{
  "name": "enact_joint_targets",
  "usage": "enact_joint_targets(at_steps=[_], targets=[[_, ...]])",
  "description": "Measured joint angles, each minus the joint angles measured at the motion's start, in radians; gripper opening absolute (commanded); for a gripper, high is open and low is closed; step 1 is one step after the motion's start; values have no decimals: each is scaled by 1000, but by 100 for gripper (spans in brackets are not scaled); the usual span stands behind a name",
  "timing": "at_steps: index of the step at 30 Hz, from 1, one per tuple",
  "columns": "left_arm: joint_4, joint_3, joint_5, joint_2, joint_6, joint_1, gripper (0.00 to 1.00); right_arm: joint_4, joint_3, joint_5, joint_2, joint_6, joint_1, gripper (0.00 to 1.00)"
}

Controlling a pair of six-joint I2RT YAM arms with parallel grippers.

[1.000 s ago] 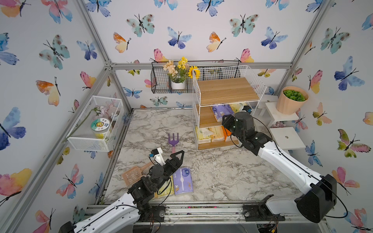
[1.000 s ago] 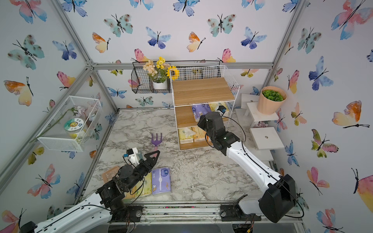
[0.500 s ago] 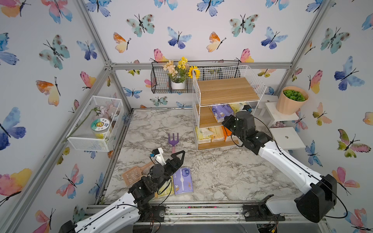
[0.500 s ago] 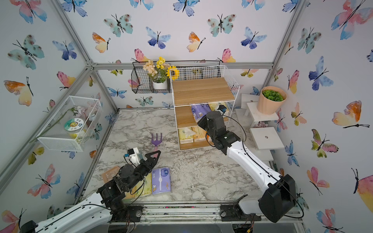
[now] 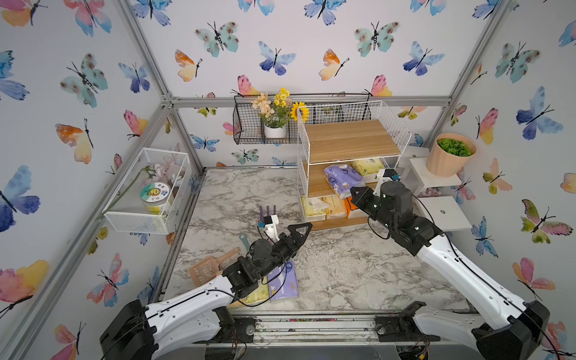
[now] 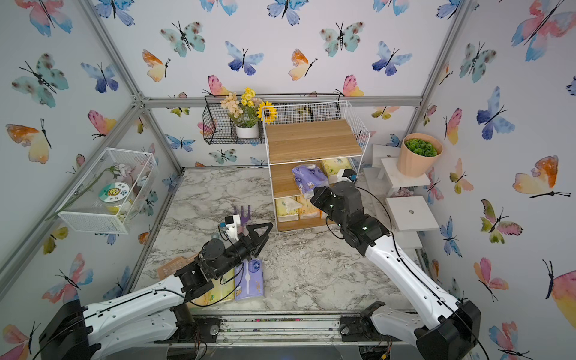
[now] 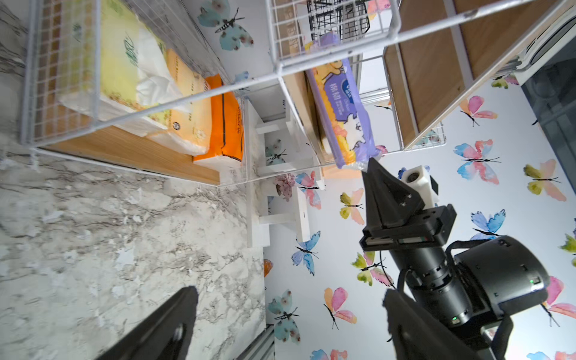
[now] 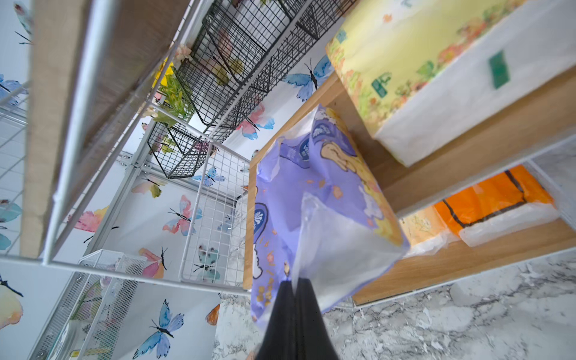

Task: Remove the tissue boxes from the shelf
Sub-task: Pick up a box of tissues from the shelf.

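Since a second ago my right tool (image 8: 295, 288) has snapped together. Its two black fingers now pinch the clear end flap of a purple tissue pack (image 8: 311, 199). That pack lies tilted on the middle board of the shelf (image 5: 352, 140), its near end hanging past the board's front edge toward the tool. Over the same second my left tool (image 7: 290, 293) has spread a little wider and reached slightly further toward the shelf. Its fingers stand far apart and hold nothing, above the marble counter (image 5: 343, 265).

I count eight tissue packs in sight.

Five are on the shelf. Two of them are on the middle board: the purple one in my right tool and, just beyond it and further in, a pale yellow floral pack (image 5: 367, 166). The other three stand side by side on the bottom board, below my right tool. They are a pale yellow-green pack (image 7: 124, 62), a peach-orange pack (image 7: 190, 103) and a bright orange pack (image 7: 226, 124), each touching the next.

Three more packs lie flat on the counter behind and beneath my left tool, partly under its arm. They are a second purple pack (image 6: 251, 277), a yellow pack (image 6: 219, 291) and a peach-orange pack, touching along their long sides.

Also on the counter are one purple garden fork (image 5: 267, 211), just ahead of my left tool, and one tan slotted scoop (image 5: 207, 271), beside that arm.
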Motion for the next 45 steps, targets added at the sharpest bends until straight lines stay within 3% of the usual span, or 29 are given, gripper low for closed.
enact_joint_targets(at_steps=[12,15,24,35,37,41,45], targets=[[124,332,83,395,-115,-32,100,-73,-56,-62,-122,-34,0,1],[157,375,88,467,-149,-32,96,-91,-62,-71,-145,-48,0,1],[264,460,95,628,-230,-30,75,-175,-82,-84,-219,-87,0,1],[309,500,94,645,-238,-31,34,-232,-119,-84,-297,-104,0,3],[305,500,94,645,-229,-31,28,-233,-121,-85,-300,-105,0,9],[285,500,84,645,-202,-35,22,-237,-122,-92,-310,-123,-1,33],[259,500,77,644,-169,-47,21,-240,-128,-105,-338,-149,-1,53]])
